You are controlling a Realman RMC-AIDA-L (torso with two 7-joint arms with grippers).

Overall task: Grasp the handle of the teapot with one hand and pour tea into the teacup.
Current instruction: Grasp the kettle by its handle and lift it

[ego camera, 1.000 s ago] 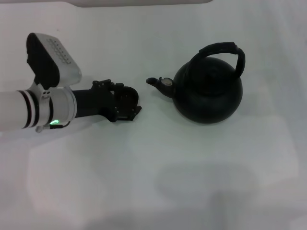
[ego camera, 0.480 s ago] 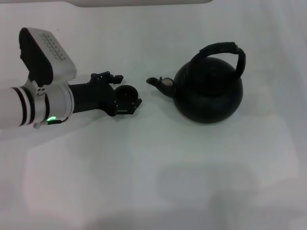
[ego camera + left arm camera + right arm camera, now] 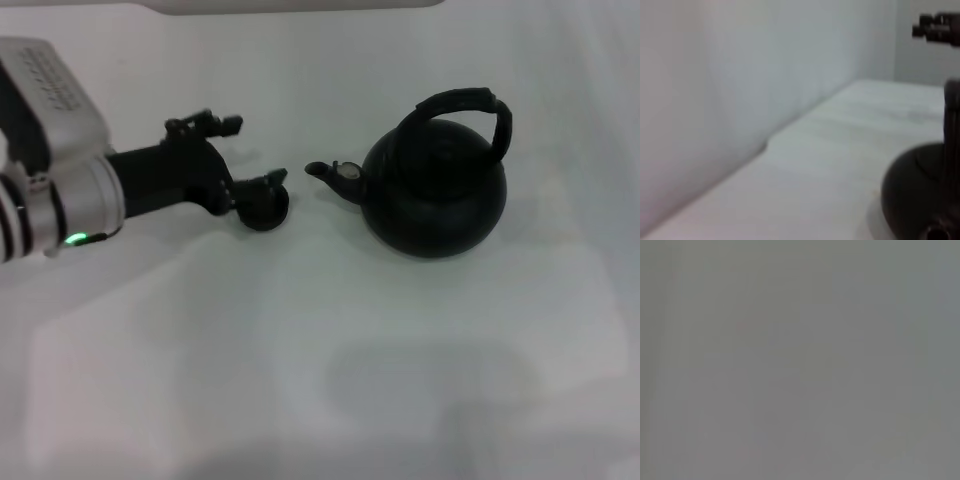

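Left gripper (image 3: 255, 190) fingers spread apart, teacup (image 3: 265, 208) just below its fingertips – teapot (image 3: 432, 195) beyond them, handle (image 3: 470, 104) arching upright, untouched, white table (image 3: 320, 360)

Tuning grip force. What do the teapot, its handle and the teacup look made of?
Teapot: looks like cast iron or dark enamelled metal, matte green-black with a dull sheen.
Handle: black, ribbed like wrapped cord; could be moulded.
Teacup: dark, smooth, probably glazed ceramic; too small to be sure. The left gripper is at it; right gripper just in view.
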